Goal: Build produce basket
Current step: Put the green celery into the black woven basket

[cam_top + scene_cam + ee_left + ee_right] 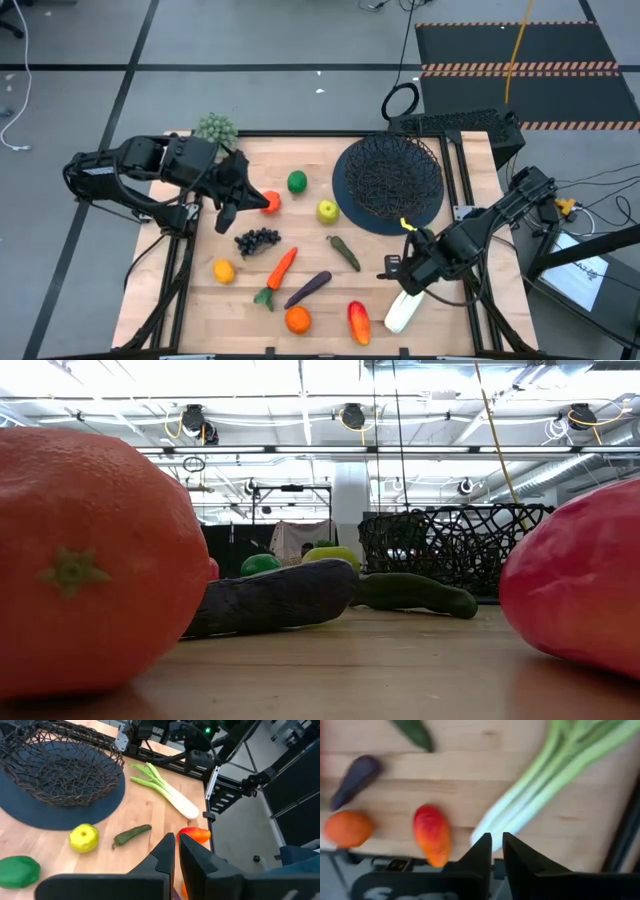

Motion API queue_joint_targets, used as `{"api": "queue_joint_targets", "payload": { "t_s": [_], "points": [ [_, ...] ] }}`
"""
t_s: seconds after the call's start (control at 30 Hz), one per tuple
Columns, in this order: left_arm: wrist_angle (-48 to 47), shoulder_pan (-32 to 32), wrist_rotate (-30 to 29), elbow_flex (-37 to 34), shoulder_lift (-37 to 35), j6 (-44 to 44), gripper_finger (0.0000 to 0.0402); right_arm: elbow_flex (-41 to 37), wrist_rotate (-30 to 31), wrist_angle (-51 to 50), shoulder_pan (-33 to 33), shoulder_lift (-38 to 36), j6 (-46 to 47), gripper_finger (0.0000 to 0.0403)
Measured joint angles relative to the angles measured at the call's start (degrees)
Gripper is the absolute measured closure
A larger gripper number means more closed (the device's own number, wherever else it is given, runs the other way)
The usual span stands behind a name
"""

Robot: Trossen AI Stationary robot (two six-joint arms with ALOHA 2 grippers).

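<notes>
Bright ceiling strip lights [300, 450] are flooding the room and glaring white across the low view. The big orange fruit [90, 560] and the red fruit [580, 580] nearest that camera are looming out of focus. My right wrist picture is smearing with motion blur, the white-green leek [540, 785] streaking. My pale wooden bench [300, 210] is lying evenly lit, shadows staying soft.

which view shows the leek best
The left wrist view: the whole leek lies unobstructed on the wood, white bulb to green leaves. The high view shows only its white end below the right claw. The right wrist view cuts it off, blurred. The low view doesn't show it.
</notes>
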Motion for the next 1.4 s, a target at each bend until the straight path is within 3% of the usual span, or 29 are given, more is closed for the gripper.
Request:
{"api": "queue_joint_targets", "payload": {
  "t_s": [0.33, 0.8, 1.4],
  "points": [
    [0.0, 0.4, -0.1, 0.0, 0.0, -3.1, 0.0376, -14.9, -5.4, 2.3, -0.8, -5.3, 5.8, 0.0315],
    [0.1, 0.5, -6.0, 0.0, 0.0, -4.0, 0.0376, -41.9, -7.5, 24.1, -1.0, -16.3, 6.9, 0.0282],
    [0.1, 0.5, -8.4, 0.0, 0.0, -5.5, 0.0376, -51.1, -7.0, 34.4, -4.7, -17.7, 2.6, 0.0282]
  ]
}}
